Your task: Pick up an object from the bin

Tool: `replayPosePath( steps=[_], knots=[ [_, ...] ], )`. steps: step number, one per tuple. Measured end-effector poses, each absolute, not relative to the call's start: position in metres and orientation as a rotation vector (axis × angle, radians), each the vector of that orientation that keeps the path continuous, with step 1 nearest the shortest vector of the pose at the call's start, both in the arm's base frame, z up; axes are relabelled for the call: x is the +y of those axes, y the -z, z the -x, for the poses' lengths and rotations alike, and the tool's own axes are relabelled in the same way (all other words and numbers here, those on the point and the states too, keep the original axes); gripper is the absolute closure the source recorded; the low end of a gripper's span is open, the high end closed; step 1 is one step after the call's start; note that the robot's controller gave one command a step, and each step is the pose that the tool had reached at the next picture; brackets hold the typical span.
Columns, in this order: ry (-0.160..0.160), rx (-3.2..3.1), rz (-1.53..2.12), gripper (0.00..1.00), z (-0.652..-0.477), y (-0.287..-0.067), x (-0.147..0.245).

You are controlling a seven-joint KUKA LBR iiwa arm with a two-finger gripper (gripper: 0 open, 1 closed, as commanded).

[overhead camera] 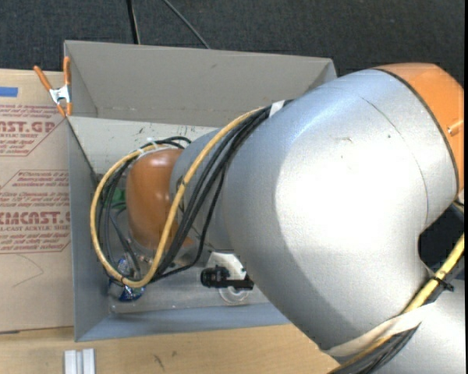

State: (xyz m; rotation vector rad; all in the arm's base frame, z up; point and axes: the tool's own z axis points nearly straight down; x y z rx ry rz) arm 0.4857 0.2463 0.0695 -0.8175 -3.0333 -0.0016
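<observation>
A small blue and silvery thing [125,290] lies in the bin's near left corner, just below the loop of cables. Along the near wall rests a black and white thing [225,277], partly under the arm. A bit of something green [118,198] peeks out at the left of the orange dome. What lies beneath the dome is hidden.
The big silver arm reaches in from the right and covers most of the bin floor. Its orange wrist dome and looped yellow and black cables hang over the bin's left half. A strip of grey floor shows along the back wall.
</observation>
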Motion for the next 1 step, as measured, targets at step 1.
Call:
replayPosePath(
  steps=[1],
  knots=[
    [0.008,-3.039,0.817,1.00,-0.4875,-0.1668,0.2472]
  ],
)
